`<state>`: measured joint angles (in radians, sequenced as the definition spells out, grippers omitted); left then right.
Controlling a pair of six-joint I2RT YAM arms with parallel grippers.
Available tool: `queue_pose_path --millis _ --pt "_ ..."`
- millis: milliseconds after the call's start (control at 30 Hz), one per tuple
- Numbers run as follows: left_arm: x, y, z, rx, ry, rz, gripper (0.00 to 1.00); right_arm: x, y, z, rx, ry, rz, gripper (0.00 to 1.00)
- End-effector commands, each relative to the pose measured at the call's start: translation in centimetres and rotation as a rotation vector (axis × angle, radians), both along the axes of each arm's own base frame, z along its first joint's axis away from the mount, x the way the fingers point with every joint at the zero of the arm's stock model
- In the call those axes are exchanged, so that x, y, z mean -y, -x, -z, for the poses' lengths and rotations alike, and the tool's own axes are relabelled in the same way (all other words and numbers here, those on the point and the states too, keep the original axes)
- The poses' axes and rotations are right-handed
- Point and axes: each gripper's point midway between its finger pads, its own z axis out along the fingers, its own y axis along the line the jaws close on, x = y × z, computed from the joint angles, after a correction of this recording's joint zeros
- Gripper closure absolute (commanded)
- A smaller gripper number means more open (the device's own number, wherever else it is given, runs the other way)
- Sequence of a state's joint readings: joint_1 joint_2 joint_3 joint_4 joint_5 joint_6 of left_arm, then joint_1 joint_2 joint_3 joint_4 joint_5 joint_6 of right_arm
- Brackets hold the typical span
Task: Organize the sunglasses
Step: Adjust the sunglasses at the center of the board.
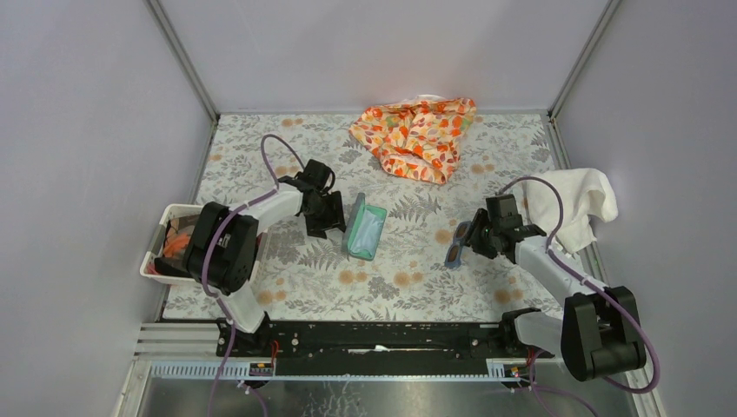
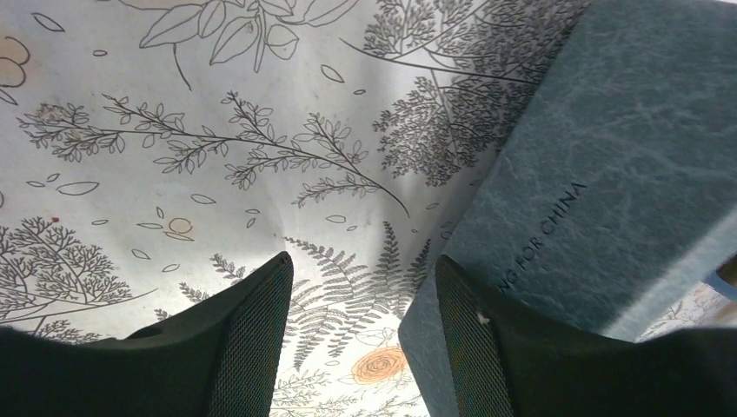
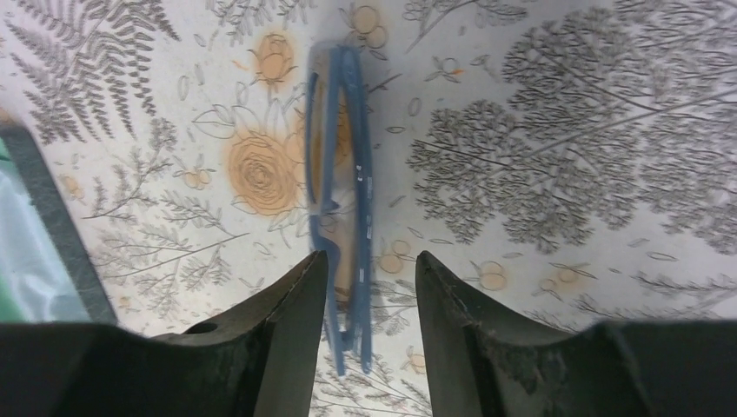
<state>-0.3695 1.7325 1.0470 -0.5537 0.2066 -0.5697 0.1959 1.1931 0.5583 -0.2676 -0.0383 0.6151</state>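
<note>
I am holding my right gripper (image 3: 372, 257) spread. Its two smooth black fingers (image 3: 278, 347) are standing either side of the sunglasses (image 3: 341, 156) without pinching them. The folded blue plastic frame is sitting close to the finger at 9 o'clock and apart from the one at 3 o'clock, and it is slightly blurred. From above, the sunglasses (image 1: 457, 244) are showing dark lenses over the glossy fern-and-flower tablecloth (image 1: 408, 291), at 3 o'clock from the case (image 1: 366, 228) and well apart from it. I cannot tell whether they are resting on the cloth. The case is lying open, a slim rectangle showing teal-green inside. I am holding my left gripper (image 2: 363, 261) spread too, gripping nothing. Its mesh-textured fingers (image 2: 248, 347) are hanging over the tablecloth, the one at 3 o'clock just beside the case's grey, leather-grained outer wall. A crumpled orange leaf-print cloth (image 1: 417, 135) is lying at the table's 12 o'clock. A white cloth (image 1: 578, 200) is draping over the 3 o'clock edge, and a white plastic bin (image 1: 167, 228) is sitting at 9 o'clock.
</note>
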Motion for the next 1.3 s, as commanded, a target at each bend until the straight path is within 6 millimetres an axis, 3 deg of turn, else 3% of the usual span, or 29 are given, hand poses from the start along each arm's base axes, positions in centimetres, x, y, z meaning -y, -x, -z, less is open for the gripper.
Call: queue_pose_path --millis 0,233,433,867,1267 --pt "0.6 -0.6 -1.7 0.056 0.03 -0.009 0.34 2.0 0.4 -1.2 -0.006 0.117 -0.008 0.5" --pt "0.7 -1.0 -2.2 0.079 0.035 -0.008 0.33 -0.2 -0.5 -3.7 0.064 0.011 -0.07 0.51" --pt "0.7 -0.8 -1.8 0.073 0.034 -0.006 0.34 -1.8 -0.7 -3.6 0.066 -0.073 -0.107 0.52" --pt "0.7 -0.8 -1.2 0.062 0.026 0.005 0.34 0.0 1.3 0.1 -0.041 0.022 -0.076 0.57" --pt "0.8 -0.8 -1.0 0.058 0.025 0.014 0.33 2.0 1.9 0.1 -0.067 0.109 -0.005 0.62"
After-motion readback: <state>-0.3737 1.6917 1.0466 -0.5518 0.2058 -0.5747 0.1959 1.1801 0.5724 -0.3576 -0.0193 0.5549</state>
